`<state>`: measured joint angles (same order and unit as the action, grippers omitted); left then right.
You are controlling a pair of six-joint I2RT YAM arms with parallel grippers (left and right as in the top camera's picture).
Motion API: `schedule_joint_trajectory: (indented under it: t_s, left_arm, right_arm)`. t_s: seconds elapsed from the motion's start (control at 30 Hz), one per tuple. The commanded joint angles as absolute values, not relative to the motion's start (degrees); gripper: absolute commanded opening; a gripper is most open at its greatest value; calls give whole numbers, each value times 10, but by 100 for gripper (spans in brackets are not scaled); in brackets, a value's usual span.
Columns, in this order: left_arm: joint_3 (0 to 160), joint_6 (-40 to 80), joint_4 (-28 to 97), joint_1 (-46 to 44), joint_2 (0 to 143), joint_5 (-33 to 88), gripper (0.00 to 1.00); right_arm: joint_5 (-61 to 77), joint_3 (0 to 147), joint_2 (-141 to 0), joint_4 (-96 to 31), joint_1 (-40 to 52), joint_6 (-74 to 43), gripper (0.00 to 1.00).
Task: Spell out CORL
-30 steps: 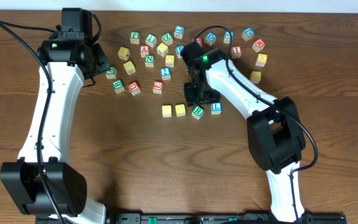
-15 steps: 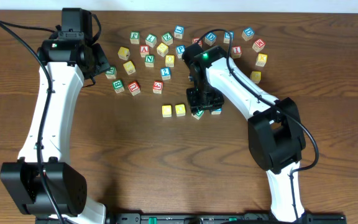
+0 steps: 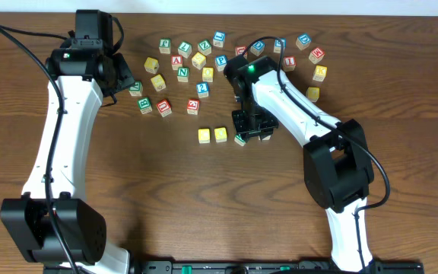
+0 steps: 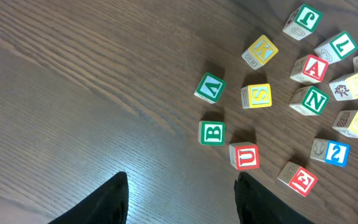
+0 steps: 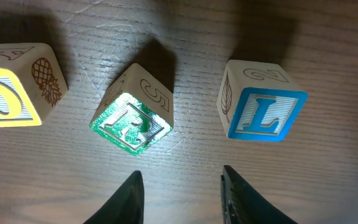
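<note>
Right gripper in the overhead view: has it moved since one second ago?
Yes. The right gripper slid down the image, now level with the yellow O block beside it.

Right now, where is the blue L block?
In the right wrist view the blue L block sits right of centre, apart from the tilted green R block on its left in the picture, just beyond the right claw.
</note>
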<state>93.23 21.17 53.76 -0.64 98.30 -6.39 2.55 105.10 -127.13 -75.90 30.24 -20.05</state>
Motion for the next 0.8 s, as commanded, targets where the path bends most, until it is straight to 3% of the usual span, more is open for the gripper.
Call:
schedule_joint_trajectory:
  t_s: [0.0, 0.77]
  left_arm:
    - [932, 216, 539, -6, 986, -71, 54]
    - [932, 216, 539, -6, 986, -71, 54]
  right_arm:
    - [10, 1059, -1269, -761, 298, -197, 34]
    - [-27, 1040, -1269, -752, 305, -197, 35]
